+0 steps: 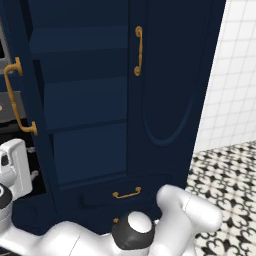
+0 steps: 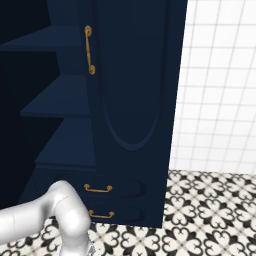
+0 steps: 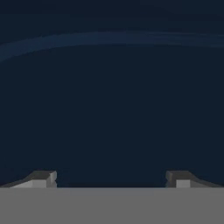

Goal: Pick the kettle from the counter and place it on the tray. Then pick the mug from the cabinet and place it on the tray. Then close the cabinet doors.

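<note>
The tall navy cabinet stands before me with its right door (image 1: 170,75) shut, brass handle (image 1: 138,50) upright. The left door (image 1: 27,100) stands swung out toward me, its brass handle (image 1: 17,95) facing left. Bare dark blue shelves (image 1: 80,95) show between the two doors, with nothing on them. In the hand view my gripper (image 3: 112,178) is open, its fingertips (image 3: 43,177) wide apart, close against a flat navy surface. The hand's white body (image 1: 15,165) sits low beside the open left door. Kettle, mug, tray and counter are out of view.
Drawers with curved brass handles (image 1: 126,193) (image 2: 97,188) lie below the shelves. A white tiled wall (image 2: 220,85) and a black-and-white patterned floor (image 2: 210,210) are to the cabinet's right. My own arm (image 1: 165,220) crosses the foreground.
</note>
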